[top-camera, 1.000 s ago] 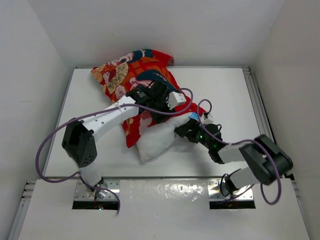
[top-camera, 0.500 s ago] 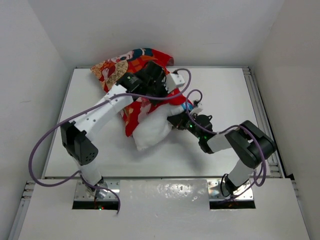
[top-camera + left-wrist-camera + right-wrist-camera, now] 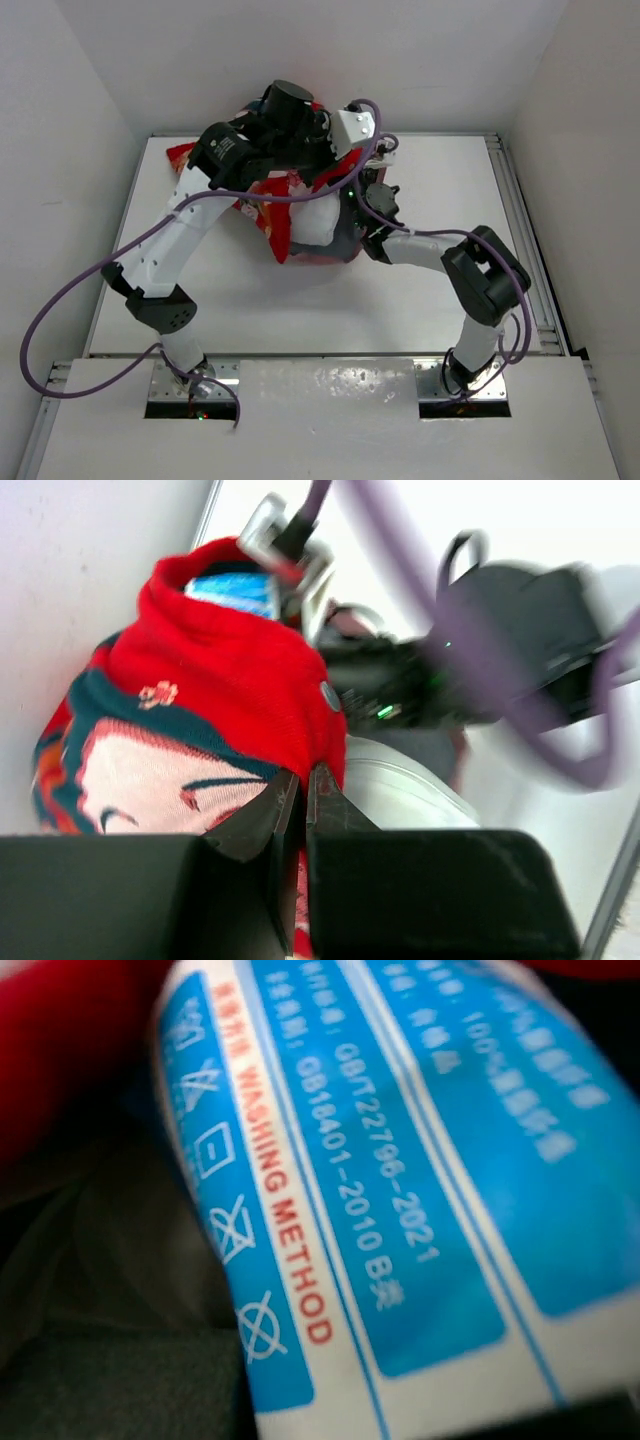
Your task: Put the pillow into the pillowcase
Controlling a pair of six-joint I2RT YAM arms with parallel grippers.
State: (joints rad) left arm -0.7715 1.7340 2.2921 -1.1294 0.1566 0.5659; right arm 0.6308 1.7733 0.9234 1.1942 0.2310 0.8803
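While your left claw point(image 3: 300, 780), clamped on the red pillowcase point(image 3: 220, 680), holds it high over the far surface point(image 3: 450, 200) so the pillow point(image 3: 315, 222) sags partly inside, your right claw point(image 3: 372, 195) is clamped on the pillowcase's other edge, holding it up too so the pillow slides deeper.

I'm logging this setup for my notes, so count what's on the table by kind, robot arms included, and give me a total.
pillow: 1
pillowcase: 1
care label: 1
robot arms: 2, the left arm and the right arm
Total: 5
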